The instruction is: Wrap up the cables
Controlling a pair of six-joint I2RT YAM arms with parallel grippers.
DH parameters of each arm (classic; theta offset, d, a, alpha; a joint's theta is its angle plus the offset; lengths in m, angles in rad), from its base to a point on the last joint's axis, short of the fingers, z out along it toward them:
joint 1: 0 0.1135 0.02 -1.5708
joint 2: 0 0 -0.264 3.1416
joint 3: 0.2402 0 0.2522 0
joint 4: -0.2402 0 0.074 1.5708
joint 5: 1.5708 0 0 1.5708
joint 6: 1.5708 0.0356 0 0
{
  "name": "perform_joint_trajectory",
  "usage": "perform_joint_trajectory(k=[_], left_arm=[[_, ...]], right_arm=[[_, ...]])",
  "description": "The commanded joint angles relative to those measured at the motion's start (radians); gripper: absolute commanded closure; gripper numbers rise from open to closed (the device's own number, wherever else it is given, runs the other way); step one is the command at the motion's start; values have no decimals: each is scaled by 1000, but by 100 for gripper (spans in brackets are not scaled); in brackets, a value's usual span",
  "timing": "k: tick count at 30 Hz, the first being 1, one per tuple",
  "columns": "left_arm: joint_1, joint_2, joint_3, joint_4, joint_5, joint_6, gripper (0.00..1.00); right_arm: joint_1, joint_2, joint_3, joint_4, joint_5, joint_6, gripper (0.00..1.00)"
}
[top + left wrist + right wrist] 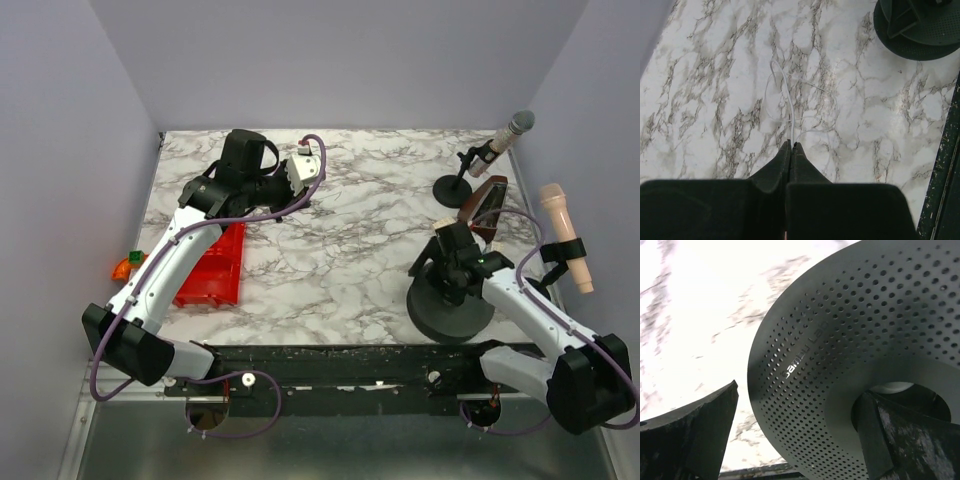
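Note:
A thin white cable [790, 107] lies in loose loops on the marble table. My left gripper [791, 145] is shut on it, with the strand running out from between the tips. In the top view the left gripper [300, 172] is at the back left of the table; the cable is too thin to see there. A black perforated spool [450, 305] lies flat at the front right and also shows in the left wrist view [920, 30]. My right gripper [800, 390] is open over the spool's flange [850, 340], one finger [880, 440] in the hub hole, the other [695, 435] outside the rim.
A red tray [215, 265] lies at the left beside my left arm, with an orange piece [123, 268] at the table's left edge. A grey microphone on a stand [515, 128], a beige microphone [565, 235] and a brown object [485, 200] stand at the right.

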Motion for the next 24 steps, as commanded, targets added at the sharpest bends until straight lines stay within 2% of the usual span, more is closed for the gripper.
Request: perform_joint_trajectory(k=[1, 6, 10, 13, 17, 20, 22, 24], left_arm=[[16, -11, 14, -4, 8, 16, 100], [57, -9, 14, 5, 2, 13, 100], [132, -9, -8, 53, 20, -21, 100], [197, -12, -49, 89, 43, -58, 100], [231, -24, -124, 128, 77, -99, 100], [235, -20, -170, 174, 106, -171, 100], [255, -20, -201, 221, 173, -228, 100], [270, -20, -215, 247, 272, -245, 100]], right_arm=[[17, 20, -10, 292, -245, -108, 0], [108, 165, 103, 440, -345, -221, 1], [168, 370, 316, 419, -409, -364, 2], [173, 464, 437, 373, -432, -431, 2], [179, 466, 504, 330, -463, -522, 2], [182, 429, 534, 278, -480, -595, 6], [196, 374, 536, 280, -486, -678, 8], [213, 301, 509, 354, -513, -756, 9]])
